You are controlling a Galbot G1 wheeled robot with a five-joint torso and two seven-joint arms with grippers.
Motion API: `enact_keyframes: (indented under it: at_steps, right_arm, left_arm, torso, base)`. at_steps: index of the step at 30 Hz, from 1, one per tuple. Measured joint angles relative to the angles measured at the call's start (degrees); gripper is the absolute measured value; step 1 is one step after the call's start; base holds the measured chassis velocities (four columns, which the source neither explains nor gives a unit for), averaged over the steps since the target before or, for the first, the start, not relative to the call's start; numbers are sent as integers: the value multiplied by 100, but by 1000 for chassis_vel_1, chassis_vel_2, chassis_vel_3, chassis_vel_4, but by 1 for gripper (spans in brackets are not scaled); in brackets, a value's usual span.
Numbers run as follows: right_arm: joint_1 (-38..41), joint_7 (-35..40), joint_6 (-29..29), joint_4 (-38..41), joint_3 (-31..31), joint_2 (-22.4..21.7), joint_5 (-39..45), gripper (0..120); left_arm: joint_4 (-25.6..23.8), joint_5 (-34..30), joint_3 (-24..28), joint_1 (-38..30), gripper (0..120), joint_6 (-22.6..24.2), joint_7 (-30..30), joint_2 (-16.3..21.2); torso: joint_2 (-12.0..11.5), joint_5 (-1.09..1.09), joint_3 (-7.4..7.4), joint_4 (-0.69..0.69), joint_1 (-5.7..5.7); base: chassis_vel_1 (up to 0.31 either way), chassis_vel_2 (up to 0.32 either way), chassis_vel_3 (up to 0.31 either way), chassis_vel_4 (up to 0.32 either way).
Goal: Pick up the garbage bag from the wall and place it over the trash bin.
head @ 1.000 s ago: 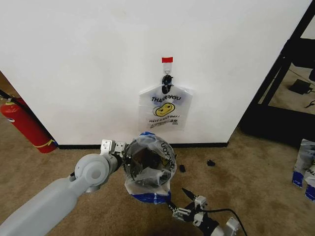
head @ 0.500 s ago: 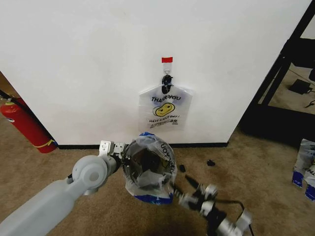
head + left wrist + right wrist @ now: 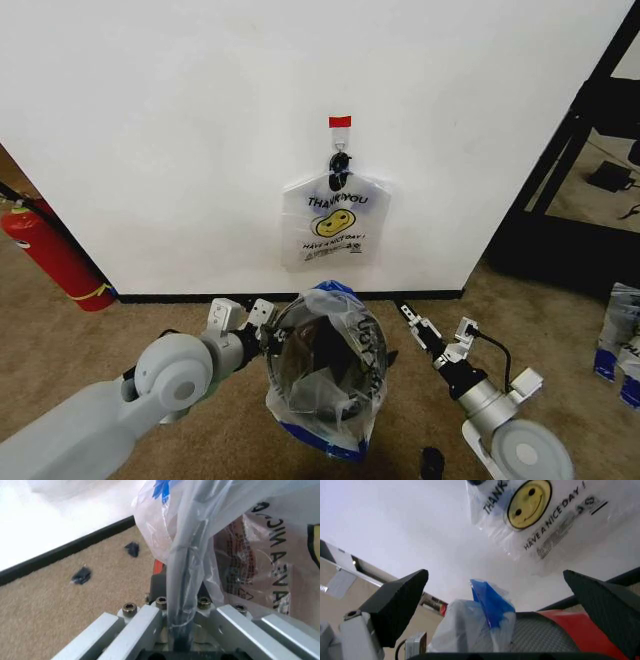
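A: What's in the bin (image 3: 325,375)?

B: The bag (image 3: 330,318) is draped over it, translucent plastic lining the dark mesh inside, a blue patch at the rim's 12 o'clock. It sits on the carpet (image 3: 540,330) just below the wall (image 3: 180,130).

A: And the grippers?

B: The left gripper (image 3: 262,325) is at the bin's 9 o'clock, clamped on the rim with bag film caught between its fingers. The left wrist view shows that pinch up close: plastic and the dark rim (image 3: 182,588) running straight down into the jaws. The right gripper (image 3: 412,322) sits at the bin's 3 o'clock, fingers spread wide, holding nothing.

A: Anything one camera adds?

B: The right wrist view looks up past the red base (image 3: 570,630) and mesh to a second smiley bag (image 3: 535,510). The head view shows it hanging from the hook (image 3: 340,163) under red tape (image 3: 340,121), with an extinguisher (image 3: 50,255) at 9 o'clock.
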Motion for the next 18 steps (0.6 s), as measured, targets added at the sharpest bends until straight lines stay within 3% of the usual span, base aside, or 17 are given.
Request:
enact_keyframes:
  at_steps: [3, 9, 18]
  right_arm:
    - [2, -55, -38, -18, -50, -46, 35, 100]
    - [-1, -41, -78, -35, -71, -99, -6, 99]
    - [-65, -2, -140, -27, -121, -164, -158, 72]
  left_arm:
    - [15, 277, 31, 1, 0, -194, 426, 69]
    - [14, 600, 120, 7, 0, -268, 649, 113]
    - [-23, 740, 172, -10, 0, -290, 704, 115]
  torso:
    - [0, 0, 0, -1, 0]
    - [0, 0, 0, 0, 0]
    - [0, 0, 0, -1, 0]
  base:
    - [0, 0, 0, 0]
    - [0, 0, 0, 0]
    - [0, 0, 0, 0]
